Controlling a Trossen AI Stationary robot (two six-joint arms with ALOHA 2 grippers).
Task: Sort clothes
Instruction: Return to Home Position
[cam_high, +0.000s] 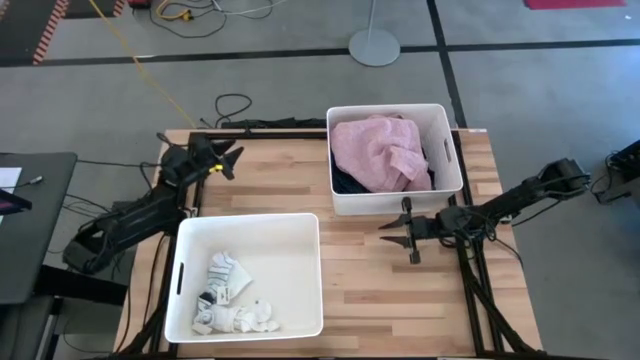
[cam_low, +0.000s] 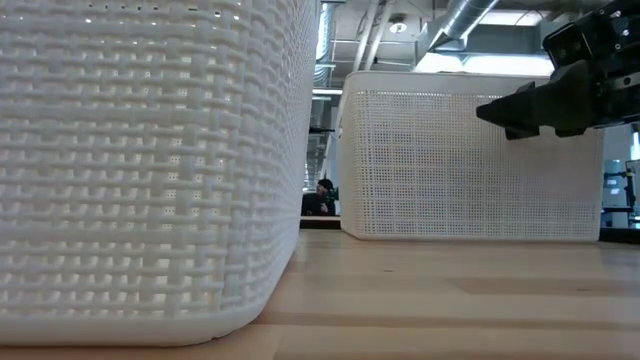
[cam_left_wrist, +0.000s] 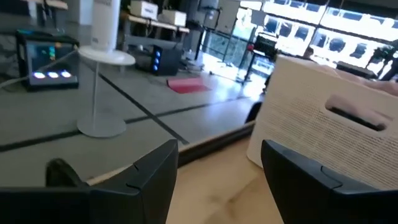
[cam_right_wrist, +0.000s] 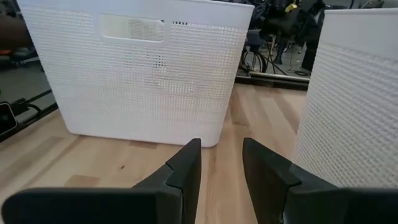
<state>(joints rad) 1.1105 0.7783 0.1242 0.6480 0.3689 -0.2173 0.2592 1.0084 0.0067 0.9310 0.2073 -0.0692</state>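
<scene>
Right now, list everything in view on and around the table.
table: one, light wood, under both arms
far bin: one, white, far right of the table
near bin: one, white, near left of the table
pink garment: one, pink, on top in the far bin
dark garment: one, dark, under the pink one, only edges showing
socks: several, white and striped, in the near bin
stand base: one, grey, round, on the floor beyond the table
person: one, far behind the table
left gripper: open, at the far left corner
right gripper: open, just in front of the far bin
</scene>
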